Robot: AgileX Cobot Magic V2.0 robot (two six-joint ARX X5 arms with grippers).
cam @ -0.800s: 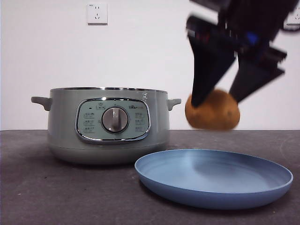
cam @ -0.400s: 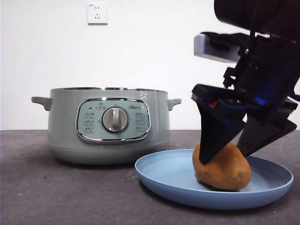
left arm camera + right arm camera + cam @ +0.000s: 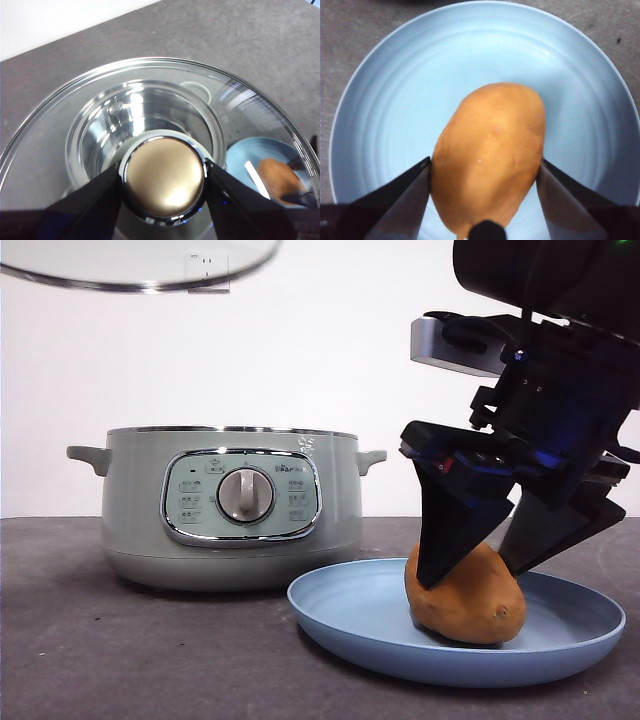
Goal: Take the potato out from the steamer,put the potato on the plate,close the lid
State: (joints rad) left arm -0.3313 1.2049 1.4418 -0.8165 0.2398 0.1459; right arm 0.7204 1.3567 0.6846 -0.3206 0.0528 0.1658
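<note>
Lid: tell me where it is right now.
The lid hangs high above the steamer, top left in the front view, its knob clamped by the left gripper.

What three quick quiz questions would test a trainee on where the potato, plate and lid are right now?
1. True or false: the potato rests on the plate.
2. Which gripper is clamped on the lid? A) left gripper B) right gripper C) neither
3. Fill in: the steamer stands with its top ____.

Key:
1. True: it sits in the blue plate, with the right gripper's jaws on either side of it.
2. A: its jaws grip the knob, and the lid hangs high above the steamer.
3. Open: the lid is not yet on the pot.
</note>
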